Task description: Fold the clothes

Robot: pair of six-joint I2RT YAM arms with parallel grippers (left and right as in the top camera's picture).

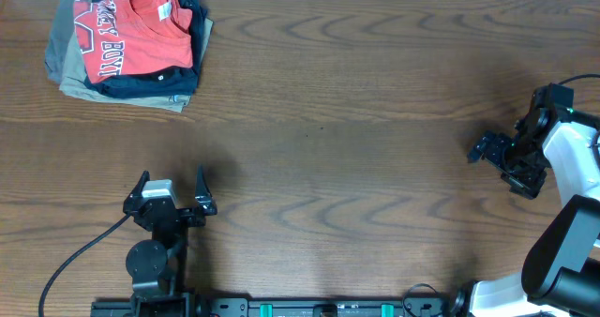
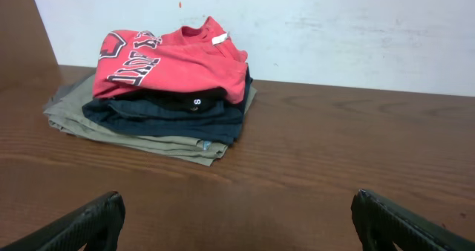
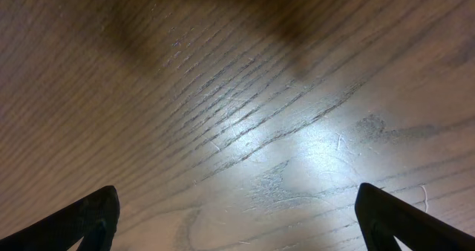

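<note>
**T-shirt on the stack at upper left, left gripper the nearer one**

The coral-red T-shirt lies on top of a stack of folded garments in the upper left of the overhead frame, close to the far edge of the desk. Beneath it sit a dark navy and black layer and, lowest, a khaki garment that sticks out at the left and bottom of the pile. The shirt already looks folded or bunched, its white lettering running roughly top to bottom down the left half; its long side lies across that direction.

The left gripper is at lower left of the overhead frame, jaws spread wide and empty, and the stack lies straight ahead of it, slightly to the left. In the left wrist view the shirt sits in the upper left, well apart from the fingertips at the bottom corners.

The right gripper hangs at the far right edge, also wide and holding nothing, its camera showing only bare wood. It is much the farther of the two, so any reach for the shirt looks to fall to the left arm.
</note>
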